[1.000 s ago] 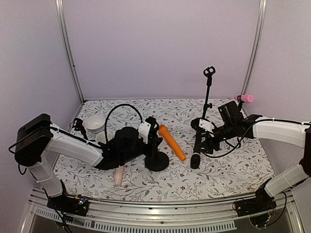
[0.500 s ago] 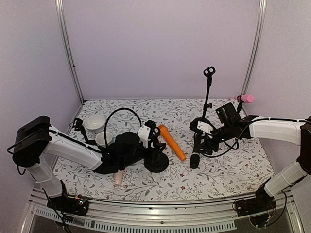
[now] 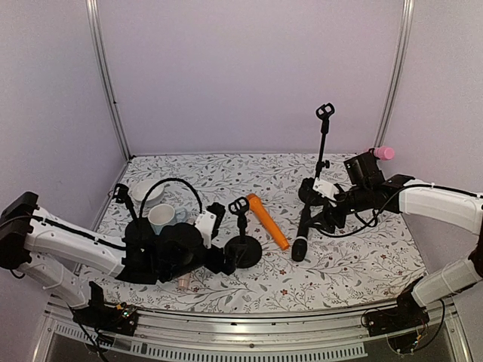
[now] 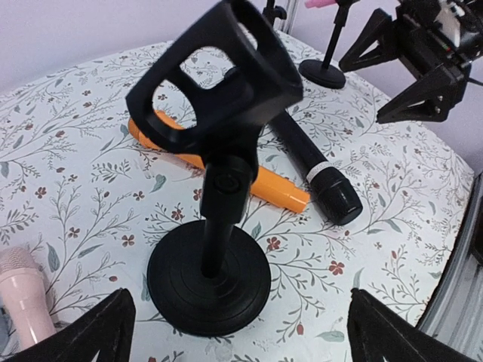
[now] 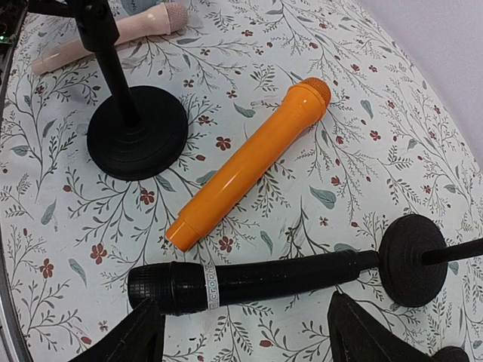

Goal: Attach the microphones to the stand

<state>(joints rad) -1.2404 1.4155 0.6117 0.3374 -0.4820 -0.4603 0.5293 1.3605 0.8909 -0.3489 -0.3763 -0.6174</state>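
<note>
Floral white table cover (image 4: 75, 173); orange microphone (image 5: 249, 162); black microphone (image 5: 256, 280); pale pink microphone (image 5: 143, 26); black stand (image 4: 223, 185)

- We see the orange microphone (image 5: 249, 162) lying flat on the flowered table, slanted, near the short stand.
- The black microphone (image 5: 249, 280) lies flat beside it without touching, its tail end at the tall stand's base.
- The pale pink microphone (image 4: 26, 294) lies flat near the table's front edge.
- The bright pink microphone (image 3: 383, 152) sits raised at the far right.
- The short stand (image 4: 210, 283) and the tall stand (image 3: 324, 143) are upright, their clips empty.
</note>
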